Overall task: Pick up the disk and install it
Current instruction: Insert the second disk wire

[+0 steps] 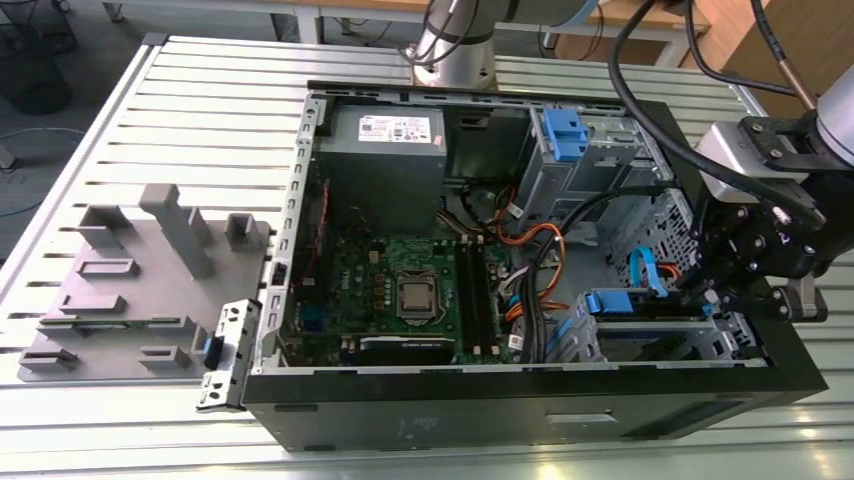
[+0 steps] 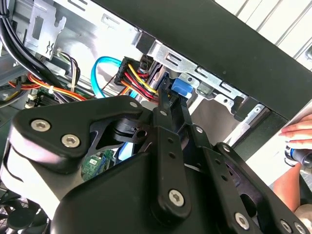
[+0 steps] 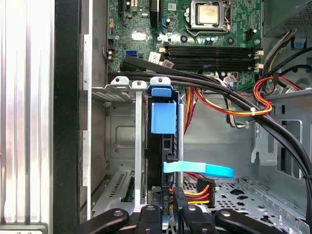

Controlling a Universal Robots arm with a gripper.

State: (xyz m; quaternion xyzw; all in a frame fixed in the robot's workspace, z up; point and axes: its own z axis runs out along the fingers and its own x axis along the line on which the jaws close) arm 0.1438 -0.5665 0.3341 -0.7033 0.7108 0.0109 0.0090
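1. While the computer case [image 1: 534,410] lies open on its side on the slatted worktop [image 1: 200,120], the disk [image 1: 607,302] is inside the case. It stands on edge in a metal bay at the corner on the exterior view's right.
2. In the first wrist view the disk [image 3: 163,119] shows as a dark narrow edge topped by its blue handle, held between the bay's silver rails.
3. The claw [image 1: 703,298] reaches into the case over the wall on the exterior view's right. In both wrist views its black tip is right at the disk [image 3: 165,214] [image 2: 170,92].
4. Whether the claw is spread or pinching the disk cannot be told.
5. A flat blue cable [image 3: 200,169] crosses the disk's edge inside the case. A bundle of red, yellow and black wires [image 3: 200,187] meets the disk just beside it.
6. The green motherboard [image 1: 400,290] covers the floor of the case, near the disk's bay.
7. The grey power-supply box [image 1: 387,135] fills the case's far corner on the exterior view's left, well apart from the disk.
8. A grey cage with a blue latch [image 1: 567,140] sits in the case's far corner on the exterior view's right.
9. Outside the case, on the exterior view's left, a grey moulded tray [image 1: 120,270] rests on the worktop just beside the case wall.
10. In the second wrist view a person's hand [image 2: 295,129] shows beyond the case's black outer wall.
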